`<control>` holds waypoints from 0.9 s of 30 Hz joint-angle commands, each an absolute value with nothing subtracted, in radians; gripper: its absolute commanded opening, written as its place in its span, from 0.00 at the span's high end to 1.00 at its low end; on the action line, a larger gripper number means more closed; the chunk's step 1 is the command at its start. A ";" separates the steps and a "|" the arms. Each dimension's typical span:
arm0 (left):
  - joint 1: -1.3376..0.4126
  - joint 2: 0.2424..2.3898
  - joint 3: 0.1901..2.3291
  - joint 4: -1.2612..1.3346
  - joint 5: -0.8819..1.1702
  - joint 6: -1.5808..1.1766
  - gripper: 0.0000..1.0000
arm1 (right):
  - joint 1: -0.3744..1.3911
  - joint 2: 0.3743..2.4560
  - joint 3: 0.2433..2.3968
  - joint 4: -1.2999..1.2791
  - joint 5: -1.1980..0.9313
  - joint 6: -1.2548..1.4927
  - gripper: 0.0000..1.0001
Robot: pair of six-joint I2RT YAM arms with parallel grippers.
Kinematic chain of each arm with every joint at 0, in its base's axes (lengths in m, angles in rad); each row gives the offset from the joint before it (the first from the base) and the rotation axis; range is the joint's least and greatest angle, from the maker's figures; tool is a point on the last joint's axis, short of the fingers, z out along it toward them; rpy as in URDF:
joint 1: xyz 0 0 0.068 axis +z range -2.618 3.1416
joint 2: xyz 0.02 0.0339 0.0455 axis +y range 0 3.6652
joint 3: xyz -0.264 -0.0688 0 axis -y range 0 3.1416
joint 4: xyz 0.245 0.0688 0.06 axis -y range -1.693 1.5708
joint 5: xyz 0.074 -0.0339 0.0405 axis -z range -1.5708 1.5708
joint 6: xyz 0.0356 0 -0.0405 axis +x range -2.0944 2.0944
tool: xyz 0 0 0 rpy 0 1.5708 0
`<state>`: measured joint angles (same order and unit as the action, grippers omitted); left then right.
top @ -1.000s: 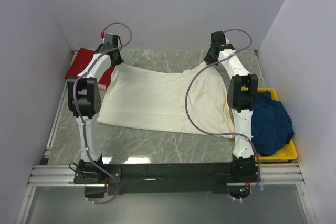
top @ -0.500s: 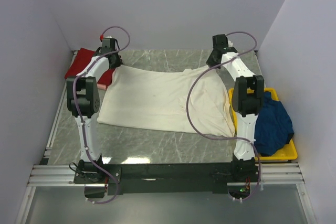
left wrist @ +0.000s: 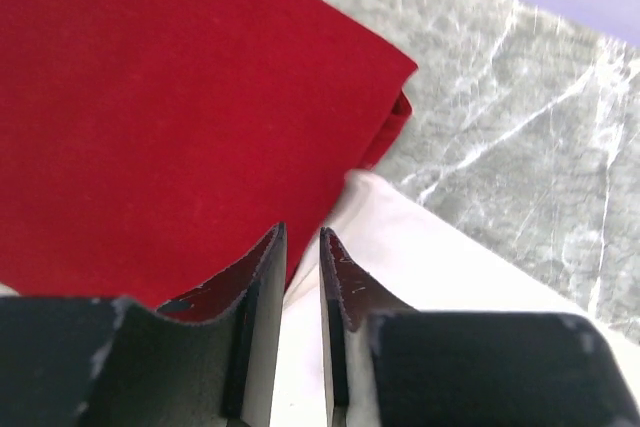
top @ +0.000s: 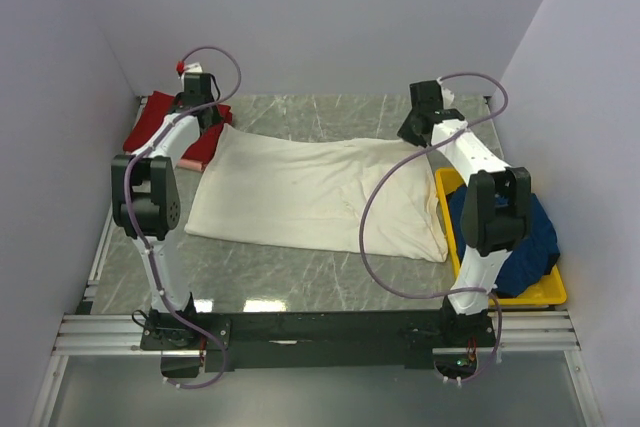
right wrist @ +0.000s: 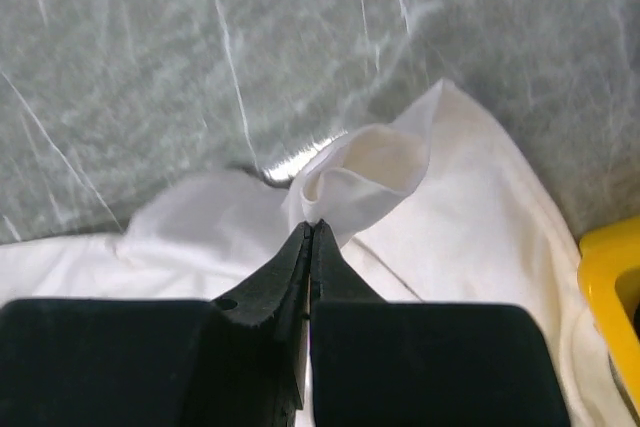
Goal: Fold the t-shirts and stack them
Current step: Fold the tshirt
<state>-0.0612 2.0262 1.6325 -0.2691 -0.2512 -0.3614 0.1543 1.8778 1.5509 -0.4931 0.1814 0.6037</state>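
So the big cream shirt [top: 320,192] is lying spread flat across the middle of the tabletop [top: 300,282], long side running 9 to 3 o'clock. The folded red shirt [top: 155,122] sits out at 10 o'clock, and the cream one's far left corner is right up against its edge.

The left tool [left wrist: 300,237] hangs over that spot. Its fingers are spread just a crack with nothing between them. In the wrist view, red cloth is at 10 o'clock and cream cloth runs off toward 4.

The right tool [right wrist: 310,227] is at the shirt's far right corner, about 1 o'clock on the tabletop. Its fingers are pressed together, pinching a puckered little fold of the cream cloth that stands up at the tips.

The navy shirt [top: 530,237] is bunched up in the yellow bin [top: 545,292] over at 4 o'clock, partly behind the right arm.
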 commanded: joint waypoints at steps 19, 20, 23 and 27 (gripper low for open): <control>-0.161 2.144 1.840 -0.365 -0.452 -0.419 0.59 | 0.201 1.729 1.373 -0.439 0.221 0.669 1.00; -0.164 2.166 1.868 -0.386 -0.457 -0.420 0.59 | 0.201 1.732 1.377 -0.439 0.218 0.666 1.00; -0.176 2.232 1.937 -0.420 -0.486 -0.405 0.59 | 0.201 1.743 1.390 -0.439 0.213 0.664 1.00; -0.181 2.313 2.008 -0.451 -0.509 -0.387 0.59 | 0.201 1.761 1.402 -0.440 0.207 0.660 1.00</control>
<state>-0.1841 2.2791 1.9327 -0.4007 -0.4511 -0.4046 0.1986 1.7550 1.3533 -0.4572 0.1936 0.6609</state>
